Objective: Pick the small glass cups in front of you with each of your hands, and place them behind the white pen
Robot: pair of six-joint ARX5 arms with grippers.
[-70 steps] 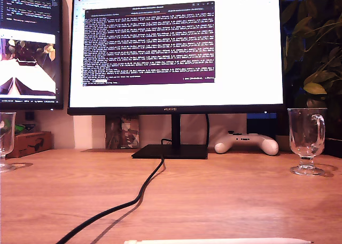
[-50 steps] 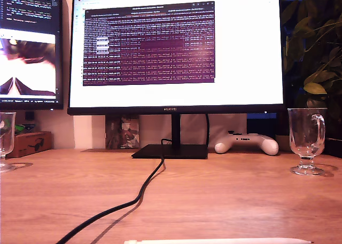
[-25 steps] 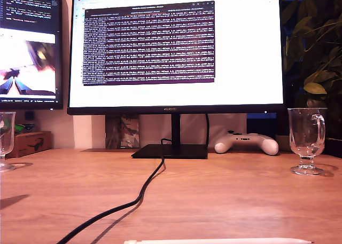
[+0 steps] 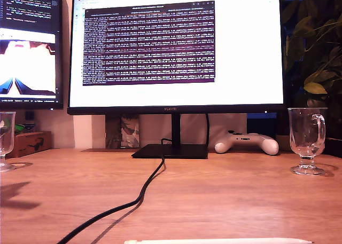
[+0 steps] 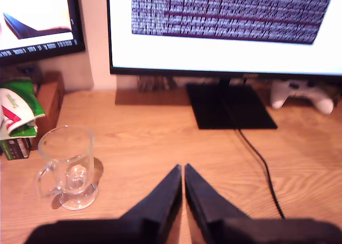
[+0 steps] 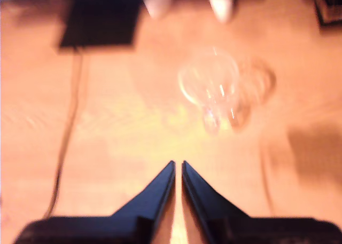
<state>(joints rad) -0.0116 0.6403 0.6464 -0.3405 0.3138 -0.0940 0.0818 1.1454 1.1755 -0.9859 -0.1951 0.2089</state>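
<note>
In the exterior view, one glass cup stands upright at that view's right near the game controller, another glass cup at its left edge, and the white pen lies along the bottom edge on the desk. In the first wrist view, the first gripper hovers pressed together, empty, near a cup. In the blurred second wrist view, the second gripper is likewise pressed together above the desk, short of the other cup.

The monitor in the middle of the exterior view is showing a brand mark on its lower bezel, reading roughly HUAWEI. Its dark terminal window is carrying lines of text too small to read, as is the second screen at upper left.
</note>
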